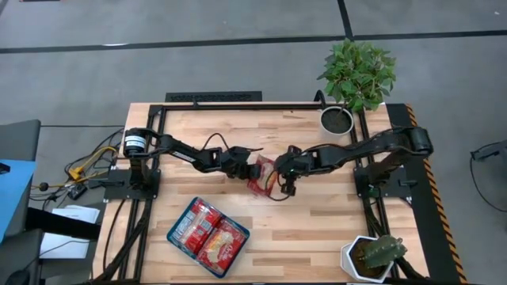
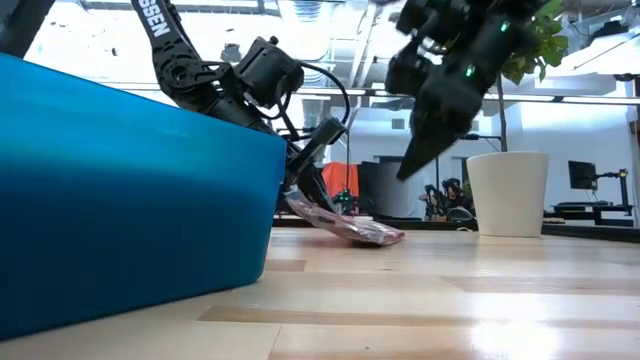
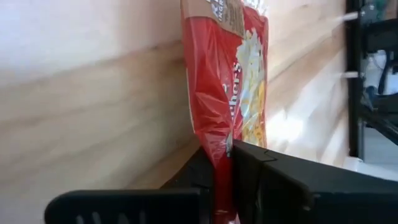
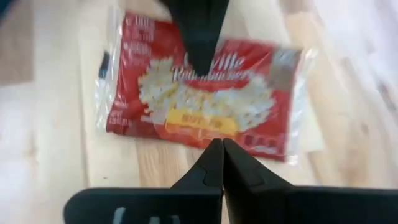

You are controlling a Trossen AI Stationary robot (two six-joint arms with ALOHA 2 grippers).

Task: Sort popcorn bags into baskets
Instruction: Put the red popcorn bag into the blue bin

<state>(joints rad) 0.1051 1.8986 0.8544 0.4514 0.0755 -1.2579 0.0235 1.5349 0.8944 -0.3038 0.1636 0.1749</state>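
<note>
One red popcorn bag (image 1: 265, 180) (image 2: 350, 229) (image 4: 205, 99) lies near the table's middle, between my two grippers. My left gripper (image 1: 253, 169) (image 2: 305, 190) (image 3: 227, 162) is shut on the bag's left end. My right gripper (image 1: 287, 184) (image 2: 408, 170) (image 4: 219, 146) is shut and hovers above the bag's right part, clear of it. The teal-blue tray (image 1: 171, 234) (image 2: 120, 200) sits near the table's near edge, left of centre, with red packets (image 1: 210, 235) lying flat inside it. My left gripper pinches the bag's left end edge (image 3: 219, 146) between its two fingers, slanting down from the table's left. That end is raised off the wood. The bag tilts, and its other end (image 2: 385, 238) rests on the table.
A white pot with a green plant (image 1: 341, 117) (image 2: 508, 192) stands at the far right. A white pot with a cactus (image 1: 371, 258) stands at the near right corner. Black arm mounts line both sides. Bare wood lies between the bag and the tray.
</note>
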